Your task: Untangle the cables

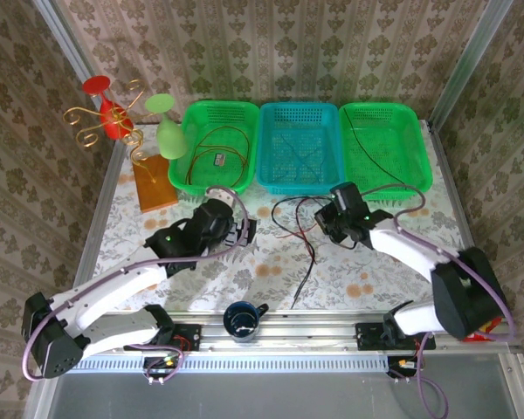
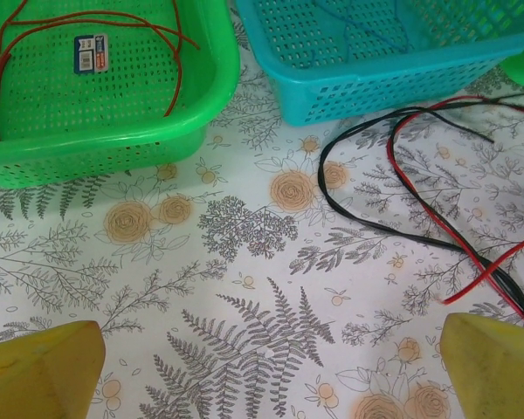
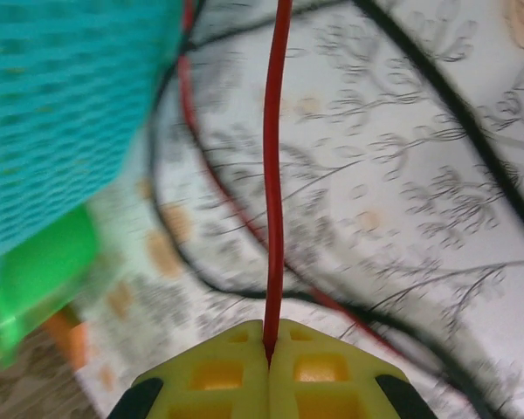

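Right arm (image 1: pixel 402 249), jaws clamped on the red cable (image 3: pixel 275 175), which points straight out ahead. The cables (image 1: pixel 302 283) lie mid-bench before the teal basket (image 1: pixel 297 188). Left arm (image 1: pixel 113 284), jaws wide, cables off to its right.

cables (image 3: pixel 273 175) red+blk | grn basket (image 2: pixel 113 157) | teal basket (image 2: pixel 375 87) | tablecloth (image 2: pixel 244 305) gry ferns, orange roses

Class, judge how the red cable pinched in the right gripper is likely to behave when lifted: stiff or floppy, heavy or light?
Probably floppy: the red cable lies in loose curves on the table. Likely light, being so thin in the right gripper. It may drag the black cable, which crosses it.
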You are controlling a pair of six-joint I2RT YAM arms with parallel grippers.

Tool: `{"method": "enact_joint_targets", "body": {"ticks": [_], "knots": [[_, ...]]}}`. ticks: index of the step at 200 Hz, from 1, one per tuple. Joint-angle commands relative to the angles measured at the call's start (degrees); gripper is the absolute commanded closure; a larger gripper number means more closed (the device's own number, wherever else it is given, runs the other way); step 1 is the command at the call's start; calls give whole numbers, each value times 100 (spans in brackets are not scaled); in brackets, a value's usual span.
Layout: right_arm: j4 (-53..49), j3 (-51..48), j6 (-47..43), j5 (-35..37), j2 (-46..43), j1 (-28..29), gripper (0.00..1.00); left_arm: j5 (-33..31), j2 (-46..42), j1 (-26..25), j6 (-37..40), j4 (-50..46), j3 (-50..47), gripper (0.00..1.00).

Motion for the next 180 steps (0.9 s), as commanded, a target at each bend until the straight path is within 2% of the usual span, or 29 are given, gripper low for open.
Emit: {"method": "enact_joint_targets", "body": {"ticks": [1, 34, 67, 126, 180], "knots": [[-428, 147, -201, 193, -770, 32, 100, 148, -161, 84, 151, -23, 131, 1], [-527, 320, -266, 108, -1595, 28, 100, 702, -290, 641, 101, -270, 476, 3], [-781, 876, -631, -105, -1881, 14, 100, 1251, -322, 1053, 238, -443, 798, 3], [-1452, 2525, -1765, -200, -1763, -64, 100, 1444, -290, 1139, 352, -527, 946, 4], [-1251, 3835, -2775, -934, -1376, -140, 100, 1513, -290, 1148, 405, -502, 1018, 4]]}}
